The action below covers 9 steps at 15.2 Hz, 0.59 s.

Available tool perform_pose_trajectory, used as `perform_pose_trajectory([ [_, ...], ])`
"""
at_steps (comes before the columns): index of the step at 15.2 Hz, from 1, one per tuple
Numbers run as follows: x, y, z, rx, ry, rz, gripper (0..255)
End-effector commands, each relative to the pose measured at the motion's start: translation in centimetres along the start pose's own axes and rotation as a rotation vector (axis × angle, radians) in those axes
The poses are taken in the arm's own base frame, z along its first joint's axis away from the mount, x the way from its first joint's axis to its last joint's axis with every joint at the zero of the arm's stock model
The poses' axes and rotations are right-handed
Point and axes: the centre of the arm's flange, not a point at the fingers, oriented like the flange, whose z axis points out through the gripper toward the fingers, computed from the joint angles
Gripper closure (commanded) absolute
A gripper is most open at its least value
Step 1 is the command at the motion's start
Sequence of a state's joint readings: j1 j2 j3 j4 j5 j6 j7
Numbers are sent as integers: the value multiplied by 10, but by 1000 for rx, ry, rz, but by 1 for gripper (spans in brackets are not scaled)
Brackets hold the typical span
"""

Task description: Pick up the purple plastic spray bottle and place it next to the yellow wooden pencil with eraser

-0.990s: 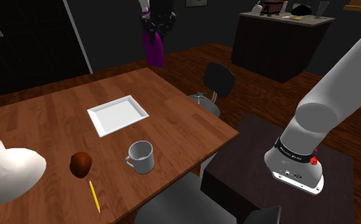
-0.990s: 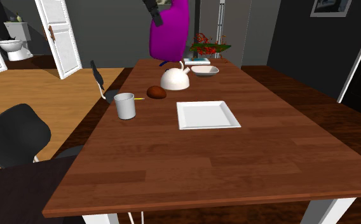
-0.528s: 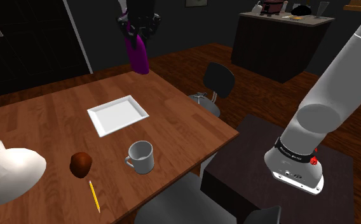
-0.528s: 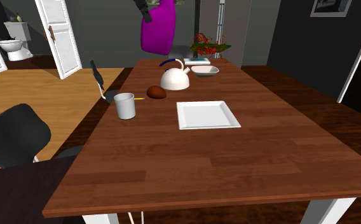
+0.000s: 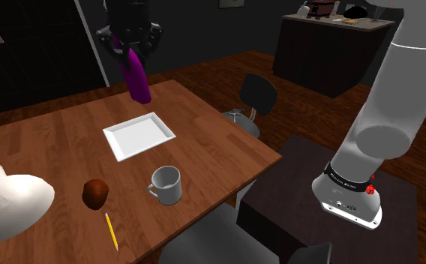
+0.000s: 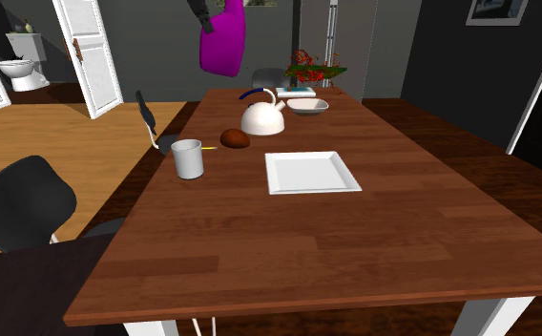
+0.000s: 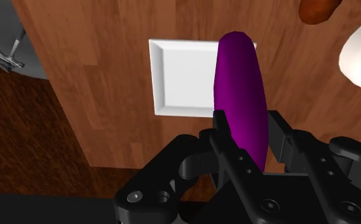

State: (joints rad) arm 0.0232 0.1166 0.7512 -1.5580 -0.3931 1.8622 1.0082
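Wooden table (image 5: 46, 135) is filling the shoulder view's left half. White arm (image 5: 388, 112) is rising at right & arching over to upper left. White teapot (image 5: 13, 206) is sitting at the far left edge, and a white sq. plate (image 5: 138, 135) is lying mid-table. Purple bottle (image 5: 136, 75) is hanging tilted in the air at upper left, over the table. Black gripper (image 5: 129, 46) is clamping it, w/ fingers pressing both sides. Mug (image 5: 166, 185) is standing below the plate, w/ a brown lump (image 5: 95, 193) left of it. Yellow pencil (image 5: 111, 231) is lying at bottom, near the lump, well apart from the bottle.
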Motion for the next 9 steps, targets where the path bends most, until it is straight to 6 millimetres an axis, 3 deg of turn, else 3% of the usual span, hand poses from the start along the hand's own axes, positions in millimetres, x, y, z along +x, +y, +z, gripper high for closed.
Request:
perform_pose_trajectory([
  [1,-9,-25,-3,0,1,2,255],
  [9,-43,-124,-16,0,1,2,255],
])
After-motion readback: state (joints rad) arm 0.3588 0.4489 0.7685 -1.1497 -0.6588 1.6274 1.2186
